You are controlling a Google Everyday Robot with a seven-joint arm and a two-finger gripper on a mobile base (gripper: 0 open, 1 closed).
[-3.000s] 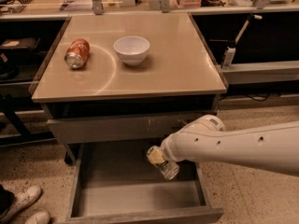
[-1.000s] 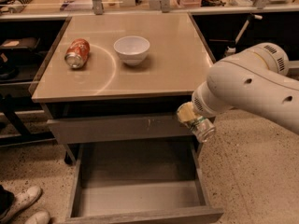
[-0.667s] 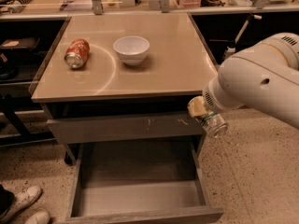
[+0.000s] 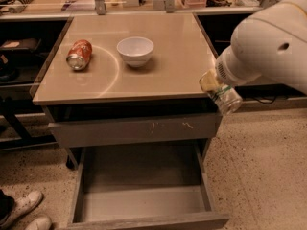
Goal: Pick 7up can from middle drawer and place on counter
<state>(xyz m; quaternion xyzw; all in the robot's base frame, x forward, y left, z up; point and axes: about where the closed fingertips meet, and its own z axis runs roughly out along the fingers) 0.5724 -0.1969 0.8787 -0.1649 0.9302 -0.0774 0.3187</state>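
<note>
My gripper [image 4: 216, 87] hangs off the big white arm at the right, just past the right front corner of the counter [image 4: 163, 75]. It is shut on the 7up can [image 4: 226, 99], a silvery can held tilted in the air beside the counter's edge, about level with the tabletop. The middle drawer [image 4: 144, 202] is pulled open below, and its grey floor holds nothing.
An orange-red can [image 4: 78, 54] lies on its side at the counter's left. A white bowl [image 4: 135, 50] stands near the middle. A shut grey drawer front with pale scratches [image 4: 134, 129] sits under the counter. A person's white shoes [image 4: 24, 210] are at bottom left.
The gripper has lifted the can out of the open drawer, up and to the right, to tabletop height beside the counter's right edge. The drawer is left with nothing in it.
</note>
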